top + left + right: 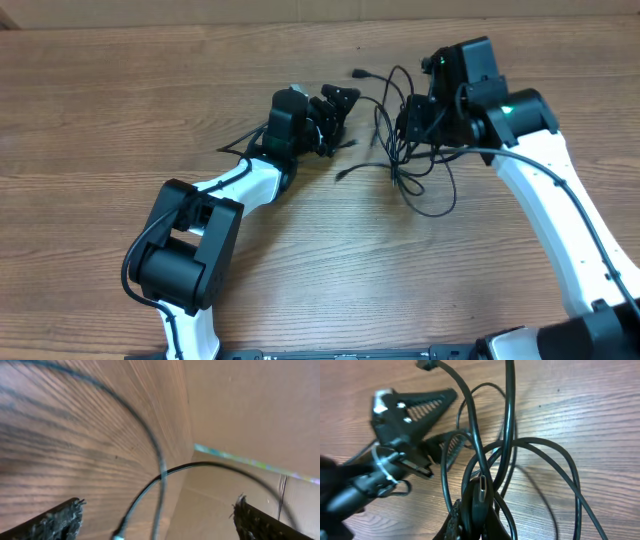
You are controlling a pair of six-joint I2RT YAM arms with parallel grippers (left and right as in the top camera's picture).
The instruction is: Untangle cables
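The cables (415,170) hang as a loose tangle of thin black cords from my right gripper, above the wooden table, right of centre. My right gripper (408,125) sits over the tangle's top. In the right wrist view it (479,507) is shut on a cable's flat black plug (481,491), with several loops hanging around it. My left gripper (335,110) is just left of the tangle, jaws wide open. In the left wrist view, two cable strands (160,475) cross the gap between its fingers (60,520), touching neither, and a small silver plug end (118,535) shows low down.
A brown cardboard wall (240,405) stands along the table's far edge (300,25). The left gripper's black fingers (427,399) show close to the tangle in the right wrist view. Bare wood (330,270) stretches in front of both arms.
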